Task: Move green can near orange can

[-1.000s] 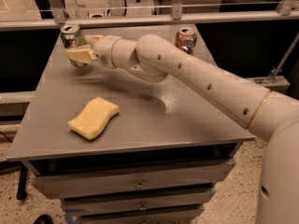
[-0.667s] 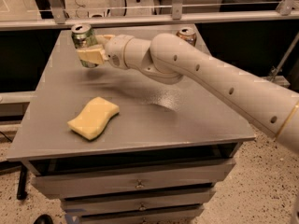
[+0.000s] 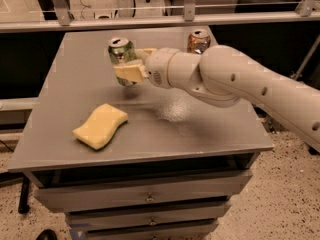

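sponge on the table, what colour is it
The sponge is pale yellow, camera view; the tool grips the green can behind it.

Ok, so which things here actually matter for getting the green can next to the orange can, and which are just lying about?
Part of the job:
green can, gripped in the claw
orange can, standing at the far edge

Just lying about:
yellow sponge, on the near part of the table
drawers underneath

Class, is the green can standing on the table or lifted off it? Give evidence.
Lifted. The tool clasps the green can above the back left of the table; the can's base is clear, shadow beneath.
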